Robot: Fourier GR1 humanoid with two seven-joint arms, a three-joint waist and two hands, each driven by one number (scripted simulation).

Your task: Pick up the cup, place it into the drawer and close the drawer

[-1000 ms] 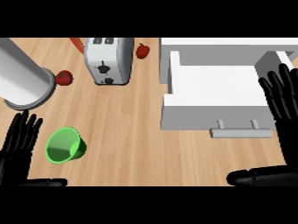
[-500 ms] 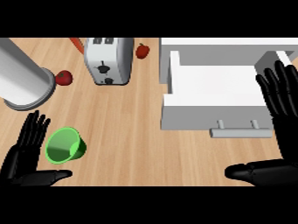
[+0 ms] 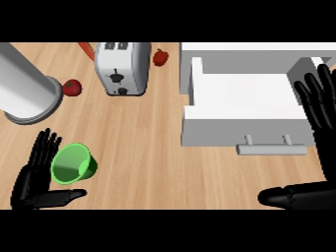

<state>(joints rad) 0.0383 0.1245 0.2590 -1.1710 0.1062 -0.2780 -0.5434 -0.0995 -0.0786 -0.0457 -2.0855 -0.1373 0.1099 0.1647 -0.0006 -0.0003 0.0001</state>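
A green cup (image 3: 74,164) stands upright on the wooden counter at the lower left, its mouth facing up. My left hand (image 3: 32,176) is open right beside it on the left, fingers straight along its rim and thumb (image 3: 60,197) stretched out under it. The white drawer (image 3: 247,104) stands pulled open at the right, its grey handle (image 3: 271,146) toward me. My right hand (image 3: 329,112) is open at the right edge, fingers straight over the drawer's right side, thumb (image 3: 301,195) low.
A white toaster (image 3: 121,67) stands at the back centre. A large grey cylinder (image 3: 16,88) lies at the back left. One red fruit (image 3: 71,87) sits beside the cylinder, another (image 3: 160,57) to the right of the toaster.
My left hand has moved up and right, closing in on the cup's left side. The cup has not moved. My right hand has drifted a little up.
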